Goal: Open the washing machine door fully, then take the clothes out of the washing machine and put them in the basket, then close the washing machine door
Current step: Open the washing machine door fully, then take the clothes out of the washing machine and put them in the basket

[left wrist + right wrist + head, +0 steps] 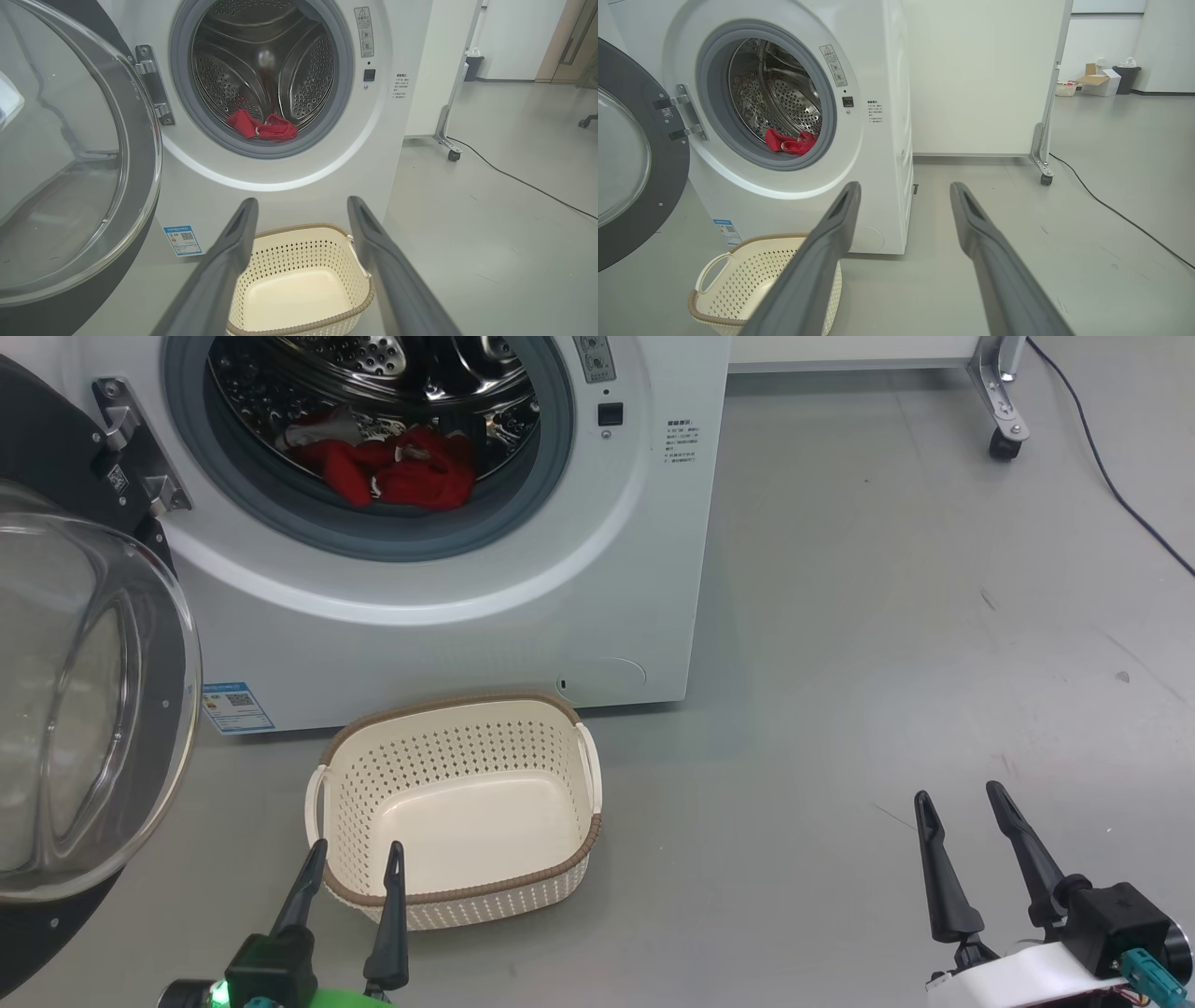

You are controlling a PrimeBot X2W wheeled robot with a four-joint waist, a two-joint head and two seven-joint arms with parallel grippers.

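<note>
The white washing machine [485,616] stands open, its round door [84,709] swung out to the left with the clear glass bowl facing me. Red clothes [397,467] lie at the front of the steel drum, seen also in the left wrist view [261,127] and the right wrist view [790,142]. The cream basket [560,775] sits on the floor before the machine, with nothing in it. My left gripper [357,847] hangs open just short of the basket's near rim. Far to the right, my right gripper [960,791] is open over bare floor. Both hold nothing.
A white panel on a caster foot [1004,425] stands behind the machine at right, and a black cable [1111,476] runs along the floor there. Boxes and a bin [1108,79] sit far off. Grey floor [840,709] spreads right of the basket.
</note>
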